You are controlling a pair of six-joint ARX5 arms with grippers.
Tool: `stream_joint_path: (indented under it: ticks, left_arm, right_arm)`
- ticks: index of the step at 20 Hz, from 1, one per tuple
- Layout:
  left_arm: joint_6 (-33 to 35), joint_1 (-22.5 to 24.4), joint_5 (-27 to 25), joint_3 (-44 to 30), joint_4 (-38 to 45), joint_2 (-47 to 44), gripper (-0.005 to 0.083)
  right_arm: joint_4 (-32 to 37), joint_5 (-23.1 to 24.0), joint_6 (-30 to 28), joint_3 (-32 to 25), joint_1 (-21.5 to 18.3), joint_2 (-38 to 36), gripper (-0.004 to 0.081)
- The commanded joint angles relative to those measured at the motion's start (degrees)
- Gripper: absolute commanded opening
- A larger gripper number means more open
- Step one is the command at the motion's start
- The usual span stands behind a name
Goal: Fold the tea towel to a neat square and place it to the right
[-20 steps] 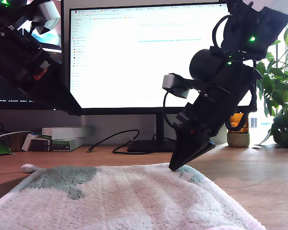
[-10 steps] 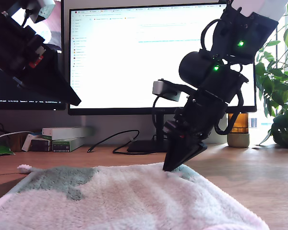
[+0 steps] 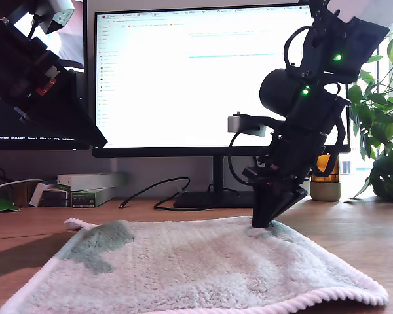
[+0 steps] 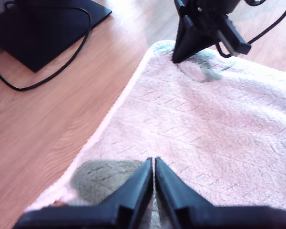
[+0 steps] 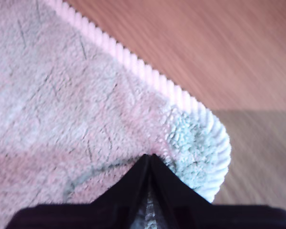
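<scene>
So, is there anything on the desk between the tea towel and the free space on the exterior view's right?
Nothing visible. The desk beside the tea towel is bare wood there. A plant and a small jar stand further back, by the monitor. My second gripper is closed on the towel's far corner.

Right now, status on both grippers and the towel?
My first gripper: jaws shut, raised over the towel. My second gripper: jaws shut, tips down on its far corner. Towel flat, unfolded. Nothing blocking.
</scene>
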Motion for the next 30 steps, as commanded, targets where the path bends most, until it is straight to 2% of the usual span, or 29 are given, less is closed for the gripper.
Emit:
stream_joint_path:
  ticks: [1, 5, 14, 20, 23, 26, 30]
  left_arm:
    - [0.52, -0.20, -0.02, -0.52, 0.50, -0.15, -0.0024]
    - [0.90, -0.20, 0.00, -0.52, 1.14, -0.15, -0.0024]
    - [0.85, -0.20, 0.04, -0.52, 4.96, -0.15, -0.0024]
    - [0.85, -0.20, 0.52, -0.50, 6.14, -0.15, -0.0024]
    - [0.79, -0.20, 1.62, -0.48, 8.13, -0.15, -0.0024]
    - [-6.62, -0.22, 1.57, -0.37, 10.75, -0.52, -0.0024]
    - [-8.90, -1.51, 1.53, -0.37, 10.56, -1.68, -0.0024]
  right_arm:
    - [-5.20, 1.25, -0.17, -4.48, -0.22, 3.21, -0.0011]
    - [-7.78, 1.14, -1.46, -4.48, -0.13, 0.59, -0.0011]
    - [0.74, -0.24, 2.62, -4.04, -0.07, -5.60, -0.0011]
    - [-3.72, -0.13, 3.32, -4.04, -0.20, -13.03, -0.0011]
    - [-1.33, -2.10, 5.22, -4.02, 0.20, -15.41, -0.0011]
    - [0.87, -1.99, 13.55, -3.69, 0.20, -15.72, -0.0011]
    - [1.31, -1.60, 13.55, -4.44, 0.26, -16.37, -0.0011]
